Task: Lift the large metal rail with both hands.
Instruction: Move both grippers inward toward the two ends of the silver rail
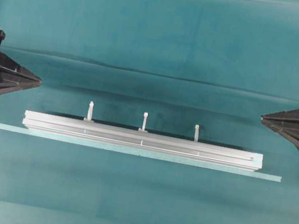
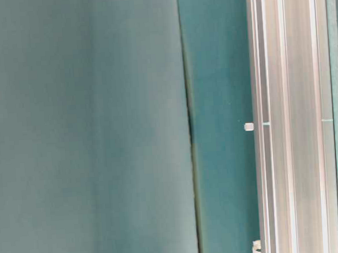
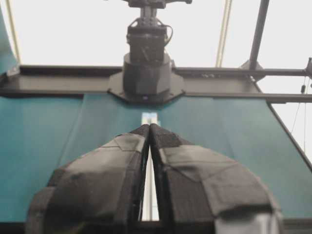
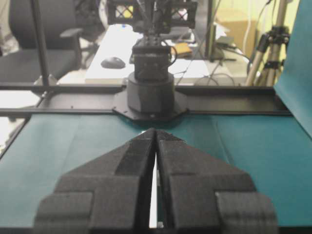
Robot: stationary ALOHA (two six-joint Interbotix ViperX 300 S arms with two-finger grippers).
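Note:
The large metal rail (image 1: pixel 142 140) lies flat across the middle of the teal table, a long silver grooved bar with three white upright pegs (image 1: pixel 144 121) along its far edge. It also shows in the table-level view (image 2: pixel 295 119). My left gripper (image 1: pixel 39 79) is shut and empty, off the rail's left end and a little further back. My right gripper (image 1: pixel 263 117) is shut and empty, off the rail's right end. In the left wrist view the shut fingertips (image 3: pixel 149 127) point at the rail's end (image 3: pixel 149 118). The right wrist view shows shut fingers (image 4: pixel 155 131).
A thin flat pale tape strip (image 1: pixel 131 151) lies along the rail's near edge, sticking out past both ends. A crease (image 1: pixel 156 74) runs across the teal cloth behind the rail. The opposite arm's base (image 3: pixel 146 73) stands at the table's far end.

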